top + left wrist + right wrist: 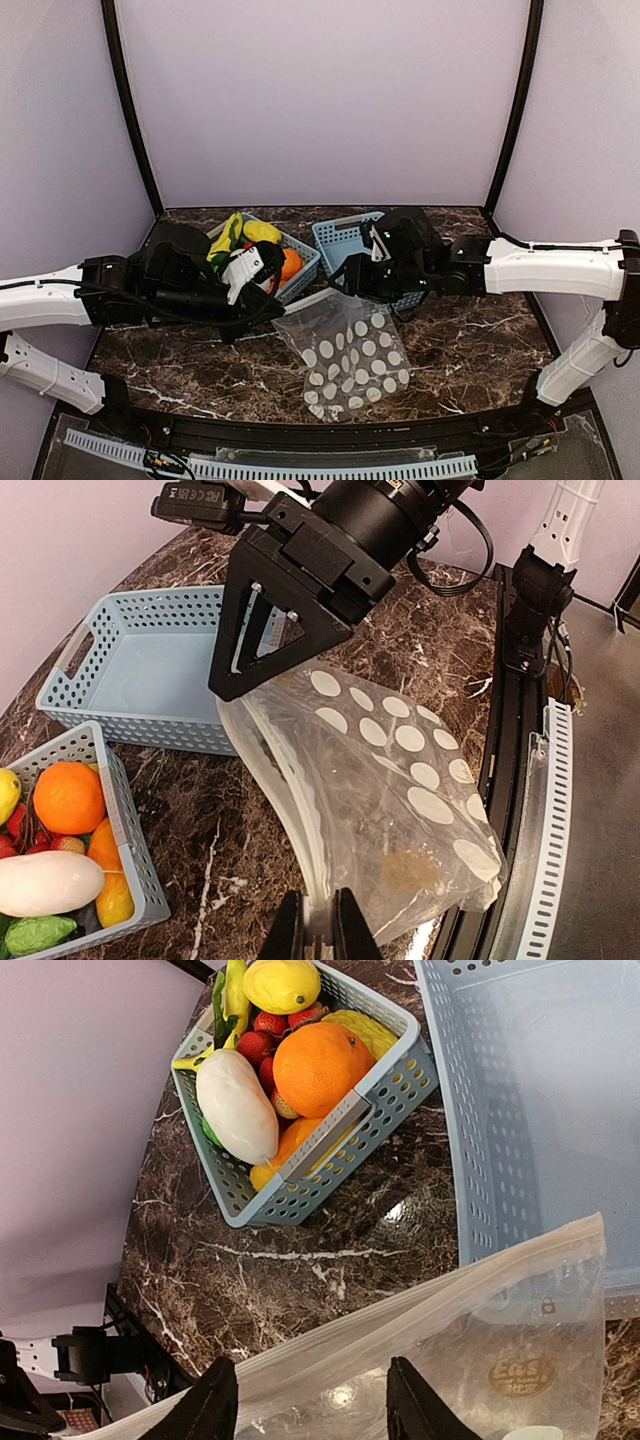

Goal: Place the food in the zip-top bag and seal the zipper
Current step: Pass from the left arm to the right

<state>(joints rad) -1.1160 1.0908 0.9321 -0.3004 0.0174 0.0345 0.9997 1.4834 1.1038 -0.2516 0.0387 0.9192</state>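
The zip-top bag (345,350), clear with white dots, hangs over the marble between the arms and holds nothing. My left gripper (320,928) is shut on one end of the zipper (290,780), lifting that edge. At the other end of the mouth, my right gripper (312,1405) hangs open, its fingers (210,1405) astride the zipper strip (400,1310). In the left wrist view the right gripper (245,675) stands just over the bag's far corner. The food (315,1060), an orange, a white oblong piece (237,1105), a lemon (282,982) and red pieces, fills a blue basket (300,272).
An empty light-blue basket (150,670) stands behind the bag, beside the full one (130,850). The table's black front rail (500,780) runs close to the bag's bottom edge. Purple walls enclose the back and both sides.
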